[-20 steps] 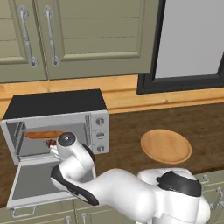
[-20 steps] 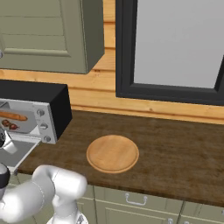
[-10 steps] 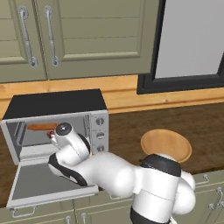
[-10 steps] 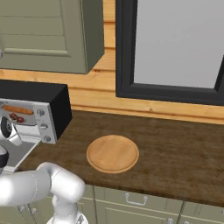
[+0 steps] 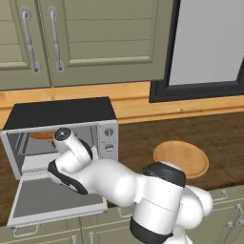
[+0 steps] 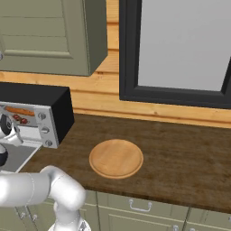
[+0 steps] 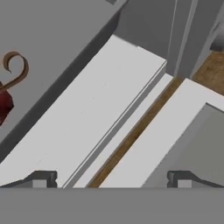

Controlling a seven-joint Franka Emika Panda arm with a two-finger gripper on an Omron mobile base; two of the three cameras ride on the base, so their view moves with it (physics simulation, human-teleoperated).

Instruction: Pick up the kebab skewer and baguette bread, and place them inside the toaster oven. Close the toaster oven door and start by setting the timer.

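Arm extended, jaws wide, empty.

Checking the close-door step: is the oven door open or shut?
Open. The door lies folded down flat before the oven, whose inside shows, baguette within.

A dark brown wooden countertop is seen below the wall cabinets. On it, at the left, the toaster oven is set; to its right, well apart, a round wooden plate lies.
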